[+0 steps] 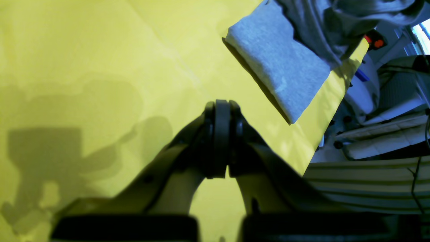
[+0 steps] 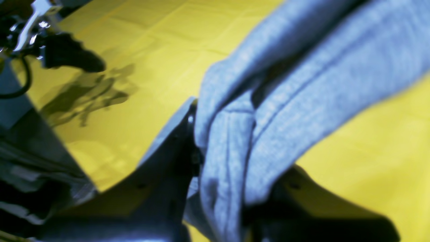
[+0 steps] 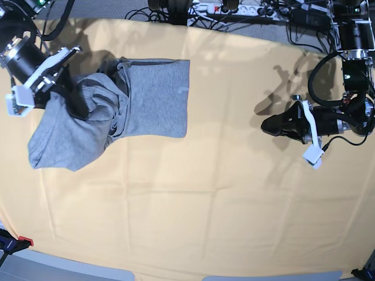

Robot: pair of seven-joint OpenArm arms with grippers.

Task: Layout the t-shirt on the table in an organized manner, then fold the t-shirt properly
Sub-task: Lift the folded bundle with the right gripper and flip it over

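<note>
Layout step, no fold yet: right gripper (image 2: 228, 168) is clamped on a bunched handful of the t-shirt (image 3: 146, 96), which sits crumpled at the table's (image 3: 222, 193) far corner. Left gripper (image 1: 221, 141) is closed and empty, well apart. Next move needs a second grip to spread it flat

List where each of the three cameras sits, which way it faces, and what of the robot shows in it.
Left wrist: behind the shut left hand, facing the table; the t-shirt lies beyond.
Right wrist: behind the right hand, which grips grey cloth.
Base: overhead, looking down; both arms show, right hand on the shirt, left hand apart from it.
Shared: the t-shirt appears in all three.
</note>
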